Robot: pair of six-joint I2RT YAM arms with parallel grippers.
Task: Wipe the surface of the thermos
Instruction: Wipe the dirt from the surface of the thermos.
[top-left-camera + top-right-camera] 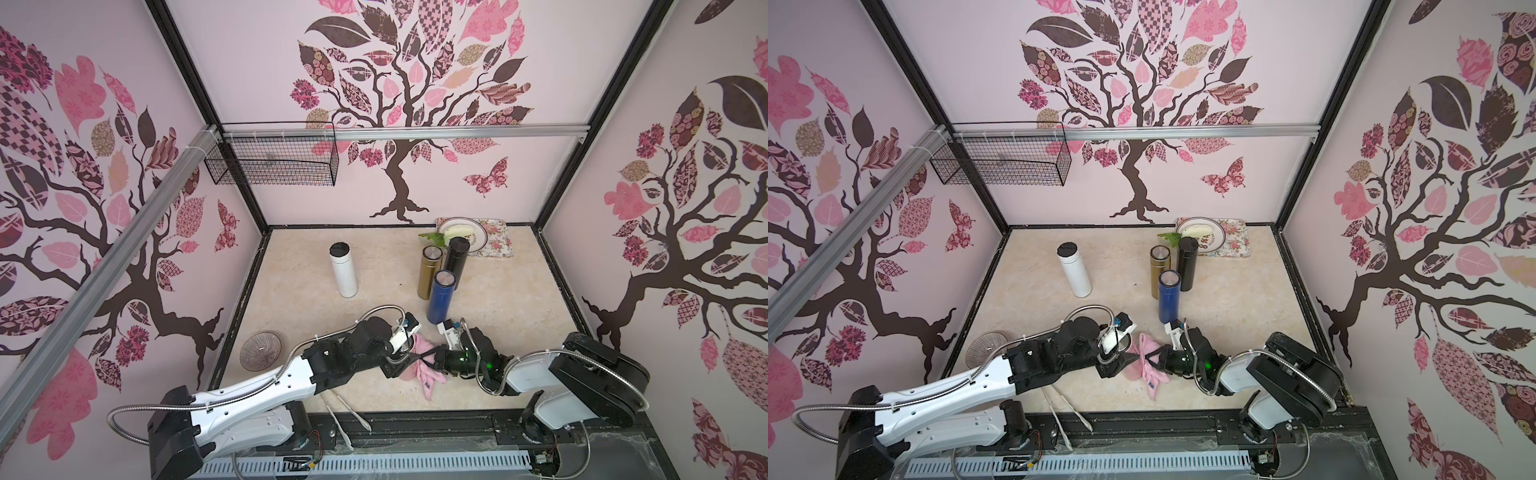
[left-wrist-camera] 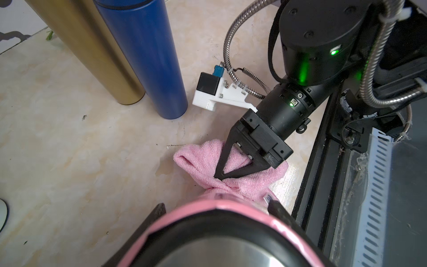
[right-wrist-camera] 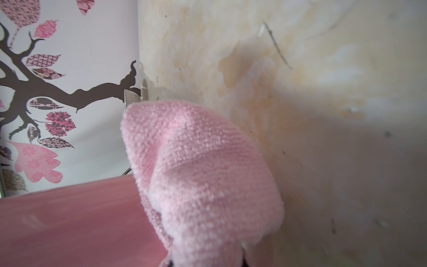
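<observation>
In both top views my two arms meet low in the frame, just right of centre. My right gripper [image 1: 427, 356] is pinched tight on a pink cloth [image 1: 430, 376], and my left gripper [image 1: 405, 360] faces it, its load mostly hidden. A blue thermos [image 1: 442, 297], a gold thermos [image 1: 428, 272] and a black thermos [image 1: 456, 259] stand upright above them, with a white thermos [image 1: 343, 270] well apart to the left. My left wrist view shows my fingers [image 2: 159, 209] clamped around a pink thermos [image 2: 198, 208], the cloth bunched against its end. In my right wrist view, the cloth overlaps the pink thermos.
</observation>
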